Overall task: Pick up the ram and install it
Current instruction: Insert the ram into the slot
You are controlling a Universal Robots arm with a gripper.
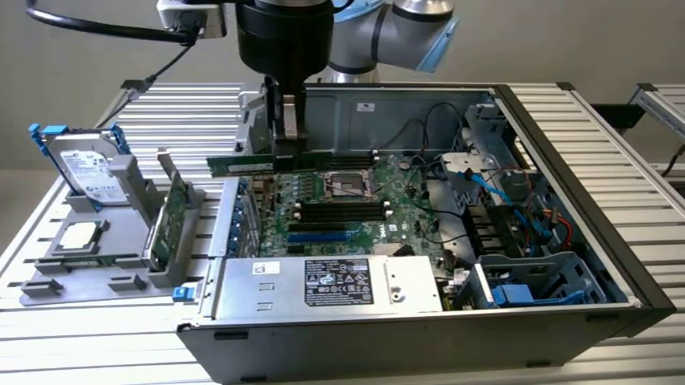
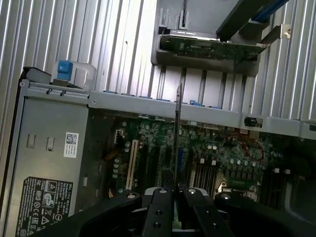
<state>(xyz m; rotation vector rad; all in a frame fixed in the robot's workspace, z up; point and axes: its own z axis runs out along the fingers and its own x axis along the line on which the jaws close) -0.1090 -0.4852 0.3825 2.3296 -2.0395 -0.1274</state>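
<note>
the ram hangs level, pinched at its middle by the closed gripper, above the motherboard and apart from its black slots. if it sits skewed in that pinch, i reckon it'd miss the slot and jam or bend.

light: bright, even, cool | shadows: soft, deepest inside case | glare: pale sheen on slatted table

No words can be read. The black label has tiny signs, maybe warnings. The white sticker shows a code.
</note>
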